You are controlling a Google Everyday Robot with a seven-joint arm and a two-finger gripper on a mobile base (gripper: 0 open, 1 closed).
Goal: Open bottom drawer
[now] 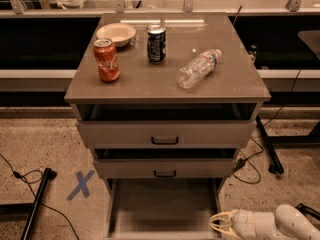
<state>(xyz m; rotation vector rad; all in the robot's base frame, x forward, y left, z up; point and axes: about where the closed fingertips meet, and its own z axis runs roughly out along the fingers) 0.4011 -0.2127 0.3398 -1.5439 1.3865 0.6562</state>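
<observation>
The grey cabinet [165, 86] has three drawers. The bottom drawer [162, 206] is pulled far out toward me, so I look down into its bare inside; its front and handle are cut off by the lower frame edge. The middle drawer [165, 169] and the top drawer [165, 133] each show a small black handle and stand slightly out. My gripper [215, 224] on its white arm [280, 225] is at the bottom right, just beside the bottom drawer's right wall, fingers apart and holding nothing.
On the cabinet top stand a red cola can [106, 60], a dark can [156, 44], a small bowl [116, 33] and a lying water bottle [199, 68]. A blue X [81, 184] marks the floor at left. Cables and a black stand leg [270, 149] lie at right.
</observation>
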